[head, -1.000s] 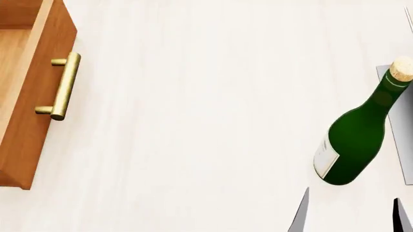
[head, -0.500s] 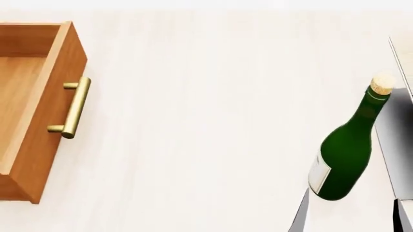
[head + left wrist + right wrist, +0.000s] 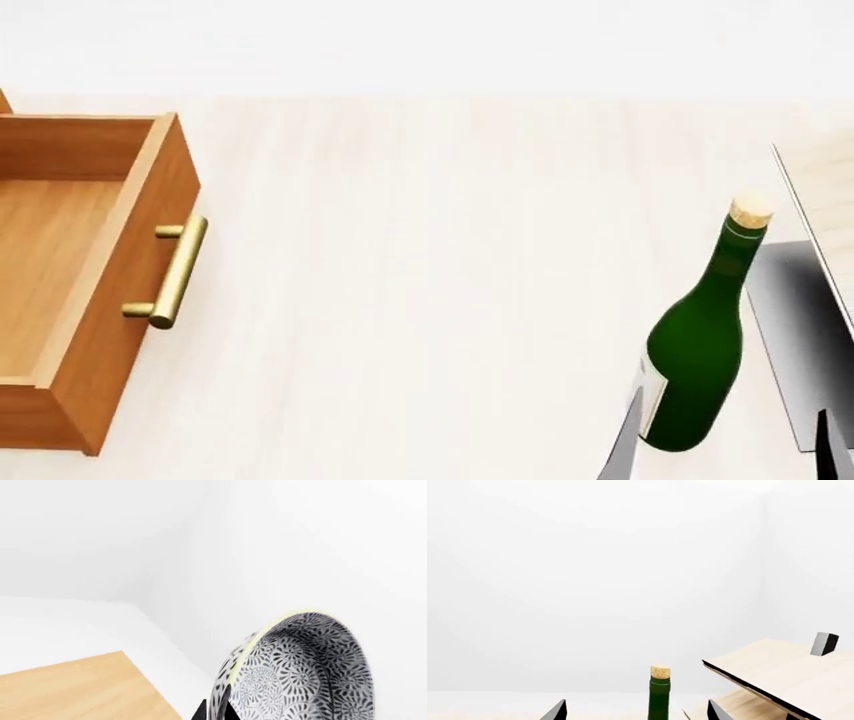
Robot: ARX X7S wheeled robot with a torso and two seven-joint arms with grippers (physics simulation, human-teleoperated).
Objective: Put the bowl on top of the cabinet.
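Note:
In the left wrist view the bowl (image 3: pixel 300 670) hangs tipped on its side, with its grey-blue patterned inside showing. My left gripper (image 3: pixel 215 714) is shut on the bowl's rim, one dark fingertip on each side of the wall. The head view shows neither of them. The orange-brown cabinet (image 3: pixel 114 300) shows at the head view's left as an open drawer with a brass bar handle (image 3: pixel 174 272). My right gripper (image 3: pixel 725 452) (image 3: pixel 637 713) stands open and empty at the green bottle (image 3: pixel 697 350).
The corked green bottle (image 3: pixel 659 695) stands upright between and beyond my right fingertips. A pale wood slanted rack (image 3: pixel 780 672) on a dark grey base (image 3: pixel 801 310) sits just right of it. A flat tan wooden surface (image 3: pixel 73 690) lies below the bowl. White walls rise behind.
The head view has tilted up. The drawer and the bottle sit lower in the picture and the table's far edge now shows. My right fingertips stay at the bottom.

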